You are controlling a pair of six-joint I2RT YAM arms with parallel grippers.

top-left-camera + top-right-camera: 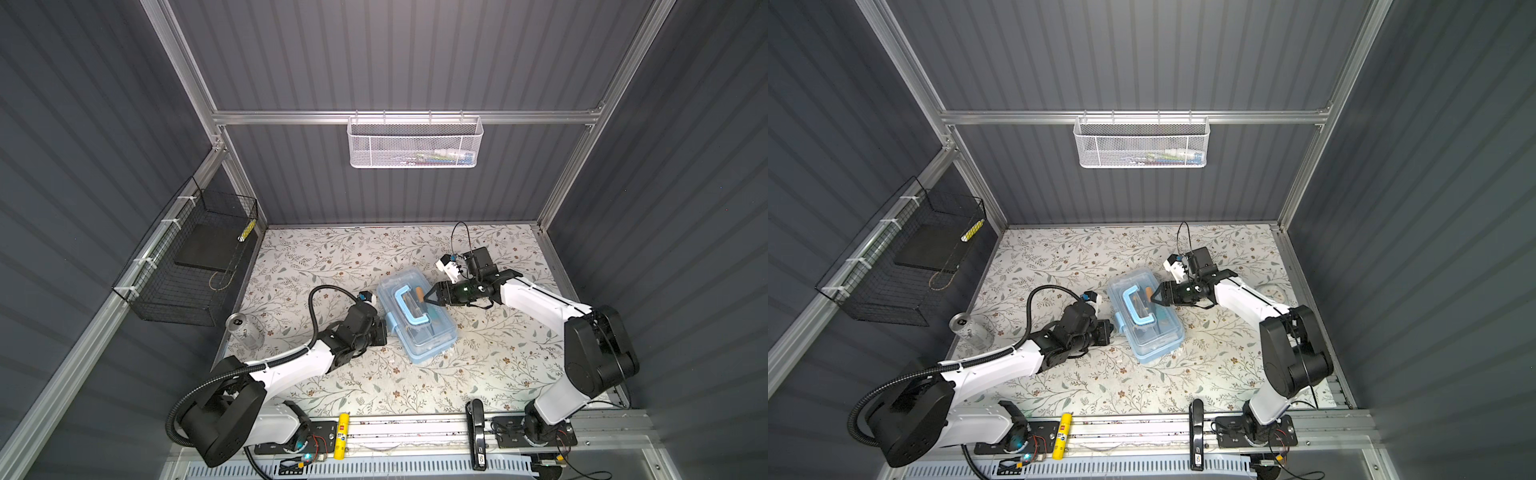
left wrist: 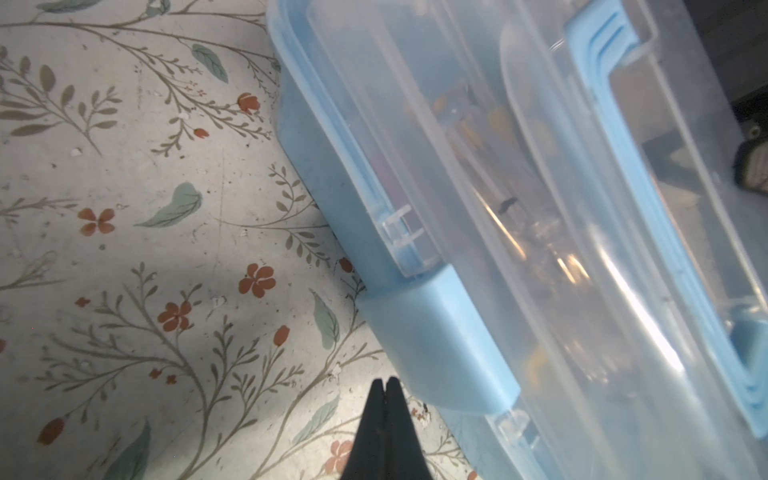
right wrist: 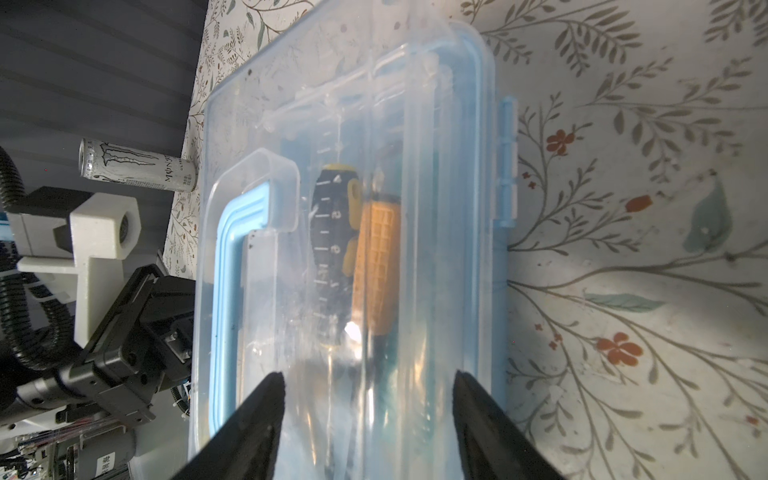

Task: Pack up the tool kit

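We see the tool box [image 1: 428,336] mid table [image 1: 478,374], lid down. We mark the left gripper [image 2: 386,384] pinched closed and empty, just beside the box's latch [image 2: 440,345]. The right gripper [image 3: 368,380] is spread open over the lid, holding nothing.

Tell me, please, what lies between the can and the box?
The left gripper, shut, lies between the can and box, as both top views show.

Both top views are looking steeply down from high up front, taking in the whole floral table [image 1: 374,382]. Each wrist camera is pressing in close on the blue box [image 2: 316,166], which is sitting mid-frame in both top views.
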